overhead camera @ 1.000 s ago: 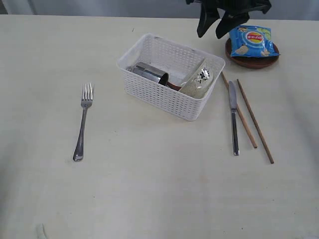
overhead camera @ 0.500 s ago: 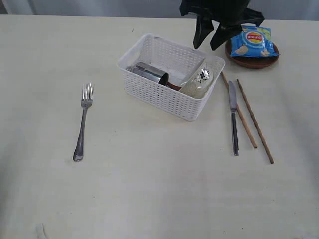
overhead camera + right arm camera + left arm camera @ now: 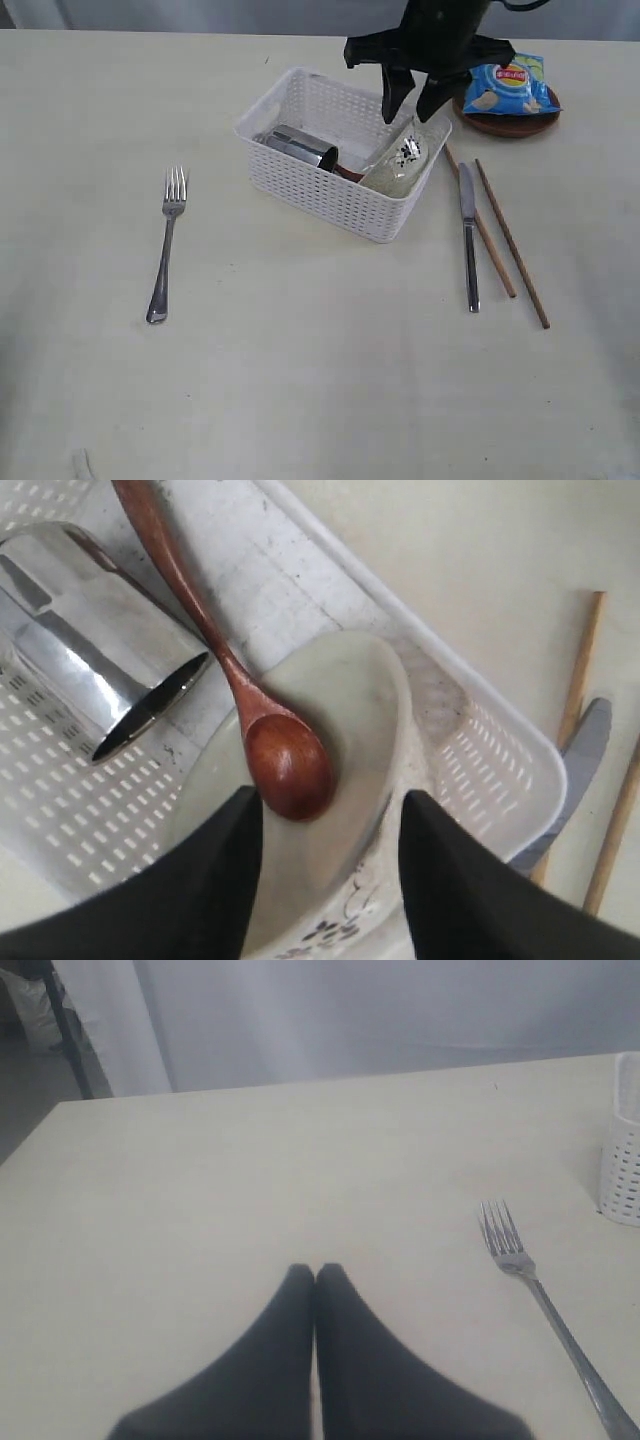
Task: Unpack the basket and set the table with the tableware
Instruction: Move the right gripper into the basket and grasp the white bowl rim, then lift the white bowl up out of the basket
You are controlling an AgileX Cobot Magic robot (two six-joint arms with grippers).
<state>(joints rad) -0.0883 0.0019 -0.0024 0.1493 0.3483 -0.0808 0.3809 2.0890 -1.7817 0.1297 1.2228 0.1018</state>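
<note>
left gripper (image 3: 315,1274) occupies the foreground at frame centre, its two dark fingers pressed together with nothing between them. bare table (image 3: 200,1180) extends beyond. a steel fork (image 3: 545,1305) lies flat nearby, tines nearest a basket (image 3: 622,1165) corner cut off by the frame edge.

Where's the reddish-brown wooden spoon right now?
Right wrist view: the spoon lies in the white lattice basket, head in the tilted pale speckled bowl, handle beside the shiny steel cup.

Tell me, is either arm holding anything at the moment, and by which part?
Nothing is held. The right jaws stand open just over the bowl in the basket, not closed on it. The left jaws are shut and empty.
</note>
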